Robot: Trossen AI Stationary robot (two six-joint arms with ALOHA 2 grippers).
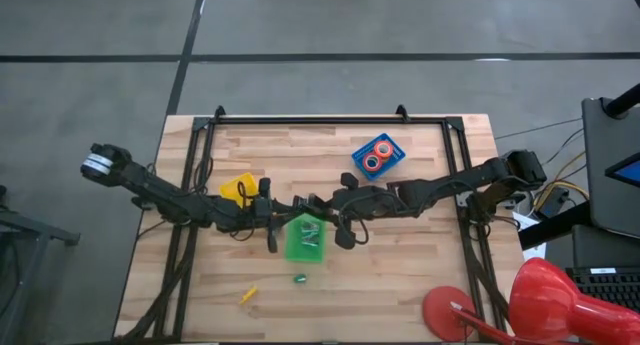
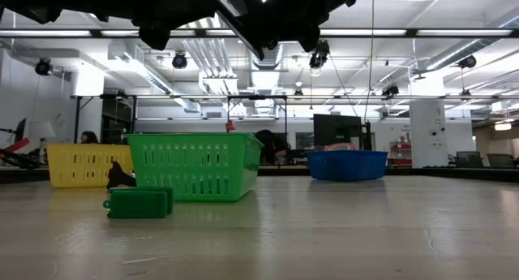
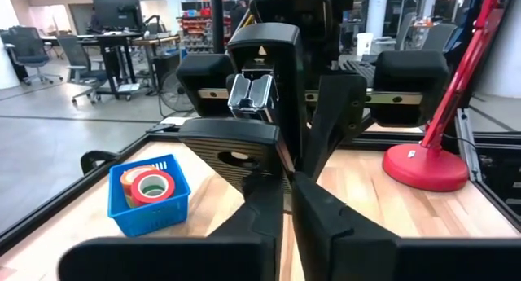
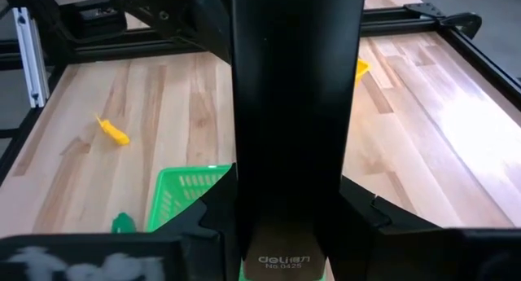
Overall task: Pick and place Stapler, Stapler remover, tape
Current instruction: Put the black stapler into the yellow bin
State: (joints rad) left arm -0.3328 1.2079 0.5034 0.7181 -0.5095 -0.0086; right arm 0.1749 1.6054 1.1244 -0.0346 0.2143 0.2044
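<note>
The stapler (image 4: 297, 110) hangs in the air above the green basket (image 1: 305, 247), mid-counter (image 1: 400, 275), clamped across its black body by the right hand (image 4: 285, 224). The left hand (image 3: 286, 208) faces it, fingers drawn almost together at its near end; whether they pinch it, I cannot tell. It looks stiff, smooth-sided and fairly heavy, with a hinged top, so a grip across the middle should be safest

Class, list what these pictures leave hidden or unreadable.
- High view: green basket contents, partly under the arms.
- Low view: blue basket contents, behind its wall.
- Right wrist view: stapler far end, cut by the top edge.
- High view: yellow item, too small to name.
</note>
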